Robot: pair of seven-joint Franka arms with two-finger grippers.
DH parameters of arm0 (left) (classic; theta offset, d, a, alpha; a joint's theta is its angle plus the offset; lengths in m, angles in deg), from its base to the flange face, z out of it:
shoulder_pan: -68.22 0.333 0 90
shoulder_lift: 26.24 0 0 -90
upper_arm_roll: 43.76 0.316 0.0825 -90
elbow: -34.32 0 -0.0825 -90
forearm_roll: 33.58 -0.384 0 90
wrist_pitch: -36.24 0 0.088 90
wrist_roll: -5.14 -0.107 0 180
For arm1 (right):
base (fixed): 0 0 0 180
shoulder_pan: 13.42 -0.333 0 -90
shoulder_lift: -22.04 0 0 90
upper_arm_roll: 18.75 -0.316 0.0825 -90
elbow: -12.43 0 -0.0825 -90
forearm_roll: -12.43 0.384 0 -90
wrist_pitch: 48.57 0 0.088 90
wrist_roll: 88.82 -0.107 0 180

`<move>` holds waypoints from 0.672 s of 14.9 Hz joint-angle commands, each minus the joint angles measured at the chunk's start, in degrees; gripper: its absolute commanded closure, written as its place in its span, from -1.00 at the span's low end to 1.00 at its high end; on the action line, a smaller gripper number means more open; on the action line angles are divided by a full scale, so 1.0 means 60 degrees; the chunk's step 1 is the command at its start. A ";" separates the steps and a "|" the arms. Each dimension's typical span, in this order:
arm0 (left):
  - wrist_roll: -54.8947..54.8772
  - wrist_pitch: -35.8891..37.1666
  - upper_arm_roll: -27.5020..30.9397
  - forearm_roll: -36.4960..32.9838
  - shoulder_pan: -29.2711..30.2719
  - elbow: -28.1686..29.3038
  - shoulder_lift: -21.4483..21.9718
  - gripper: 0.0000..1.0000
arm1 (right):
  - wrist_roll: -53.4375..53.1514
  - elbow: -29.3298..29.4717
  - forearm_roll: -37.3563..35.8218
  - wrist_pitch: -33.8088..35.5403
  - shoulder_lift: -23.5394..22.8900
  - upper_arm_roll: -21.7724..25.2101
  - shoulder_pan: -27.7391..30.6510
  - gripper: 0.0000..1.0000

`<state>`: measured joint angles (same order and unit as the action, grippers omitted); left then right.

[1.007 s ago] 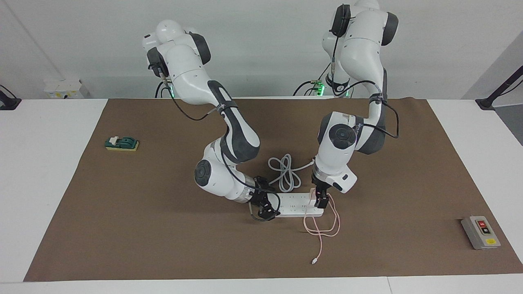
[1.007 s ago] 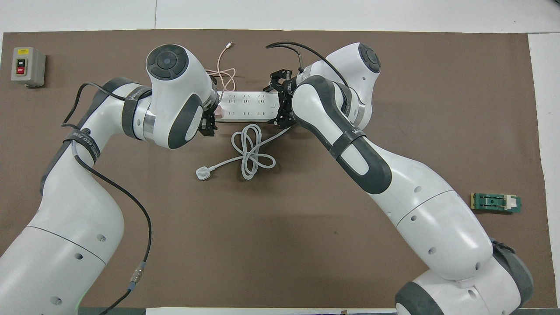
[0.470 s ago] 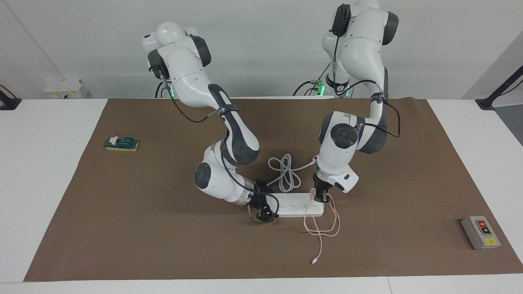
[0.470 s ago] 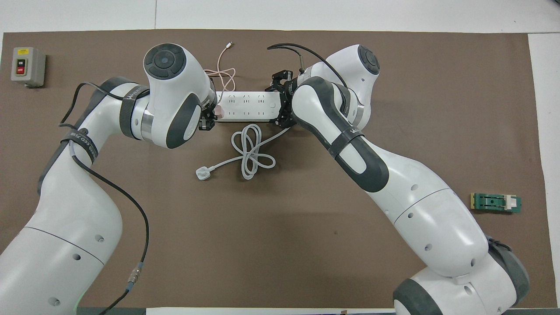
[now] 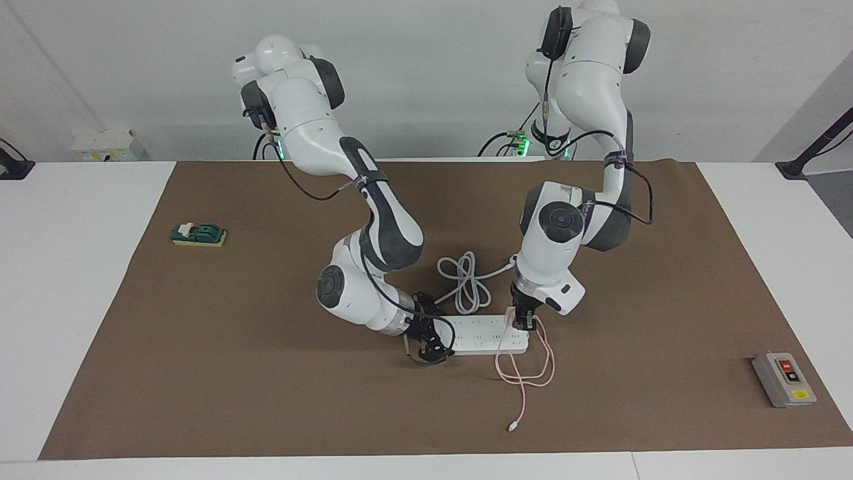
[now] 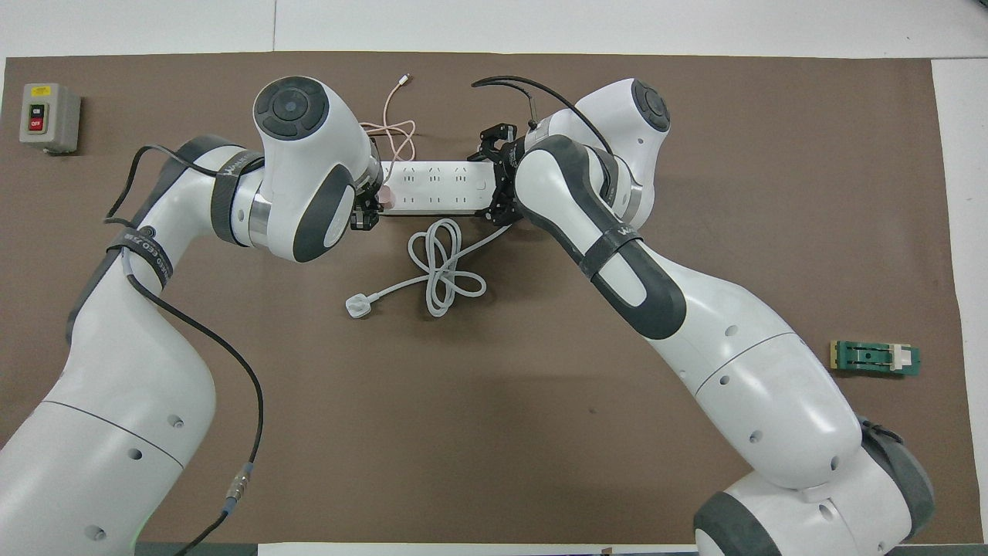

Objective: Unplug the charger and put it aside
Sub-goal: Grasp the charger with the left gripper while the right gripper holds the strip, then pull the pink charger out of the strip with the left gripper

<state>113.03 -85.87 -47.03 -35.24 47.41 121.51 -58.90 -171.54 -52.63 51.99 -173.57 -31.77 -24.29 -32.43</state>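
The pale-pink charger [image 5: 510, 313] sits at the end of the white power strip [image 5: 480, 333] toward the left arm's end of the table. It also shows in the overhead view [image 6: 387, 199] on the strip [image 6: 436, 188]. My left gripper [image 5: 524, 325] [image 6: 369, 210] is shut on the charger from above. The charger's thin pink cable [image 5: 526, 370] [image 6: 390, 127] loops on the mat, farther from the robots than the strip, and ends in a white connector [image 5: 512, 427] [image 6: 404, 78]. My right gripper [image 5: 426, 340] [image 6: 494, 177] grips the strip's other end across its width.
The strip's thick white cord [image 5: 463, 280] [image 6: 444, 266] with its white plug [image 6: 356, 306] lies coiled nearer to the robots than the strip. A grey switch box [image 5: 783, 379] [image 6: 49, 117] lies toward the left arm's end. A green part [image 5: 198, 234] [image 6: 876, 357] lies toward the right arm's end.
My left gripper has come down slightly at the charger. My right gripper has settled a little lower on the strip's end. The strip and cables lie as before.
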 commanded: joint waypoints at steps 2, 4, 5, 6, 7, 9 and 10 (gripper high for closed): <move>-0.0357 0.0822 0.0076 -0.0280 0.0303 0.0014 0.0855 1.00 | 0.0325 0.0150 -0.0045 -0.0539 -0.0216 -0.0013 -0.0112 -0.06; -0.0855 0.1305 0.0091 -0.0192 0.0406 -0.0088 0.1207 1.00 | 0.0325 0.0150 -0.0045 -0.0539 -0.0201 -0.0013 -0.0112 -0.06; -0.1075 0.1511 0.0120 -0.0177 0.0523 -0.0118 0.1368 1.00 | 0.0311 0.0150 -0.0045 -0.0539 -0.0216 -0.0013 -0.0112 -0.06; -0.1265 0.1745 0.0062 -0.0177 0.0800 -0.0118 0.1529 1.00 | 0.0325 0.0150 -0.0045 -0.0539 -0.0216 -0.0013 -0.0112 -0.06; -0.1586 0.1979 0.0062 -0.0177 0.0976 -0.0118 0.1719 1.00 | 0.0325 0.0150 -0.0045 -0.0539 -0.0216 -0.0013 -0.0112 -0.06; -0.2799 0.2725 0.0062 -0.0162 0.1488 -0.0133 0.2174 1.00 | 0.0311 0.0150 -0.0016 -0.0525 -0.0201 -0.0013 -0.0112 -0.07; -0.3501 0.3077 0.0047 -0.0148 0.1839 -0.0133 0.2407 1.00 | 0.0296 0.0150 -0.0016 -0.0466 -0.0201 -0.0013 -0.0112 -0.08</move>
<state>98.58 -71.30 -46.22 -35.65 55.08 119.83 -47.53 -171.54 -52.63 51.96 -173.65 -31.77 -24.29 -32.46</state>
